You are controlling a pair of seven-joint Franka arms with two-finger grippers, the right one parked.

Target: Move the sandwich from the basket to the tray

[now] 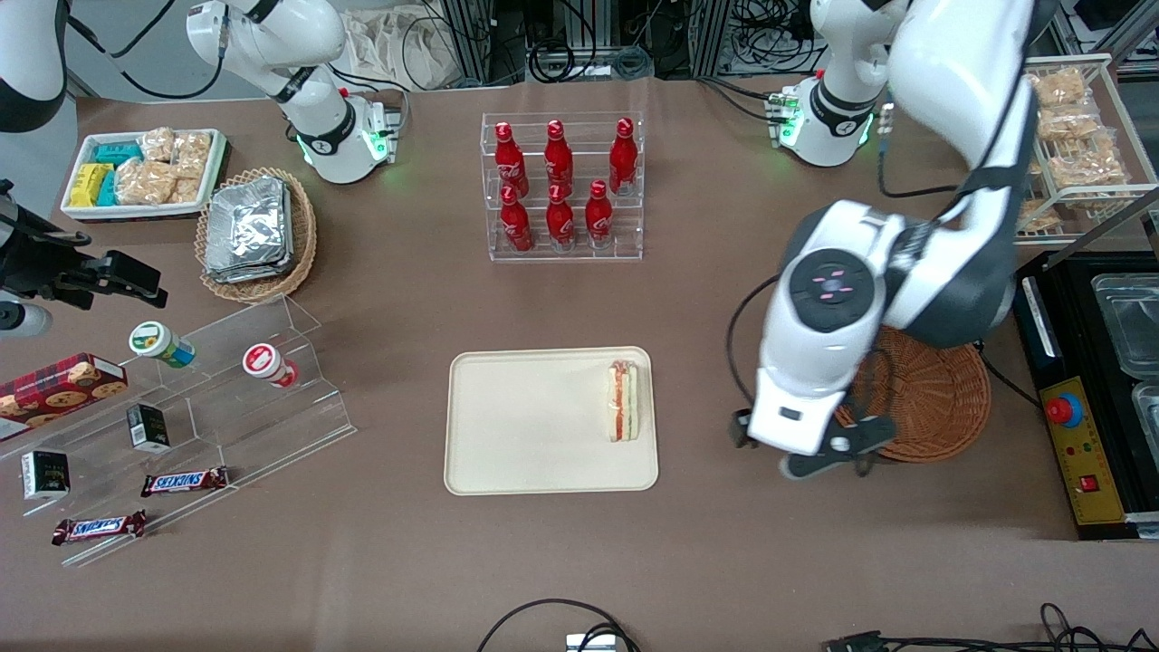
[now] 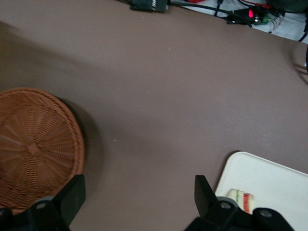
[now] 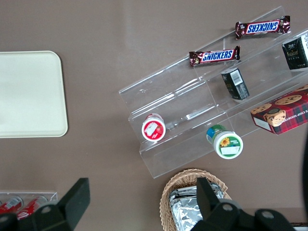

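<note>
Between tray (image 1: 507, 453) and basket (image 1: 937, 407), end effector (image 2: 139, 202) open

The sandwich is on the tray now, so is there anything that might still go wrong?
Two small risks. The sandwich stands on its edge close to the tray rim, so a bump could tip it over or off. The open, empty hand hangs over the table between the tray and the basket, so a careless sweep might knock either one.
</note>
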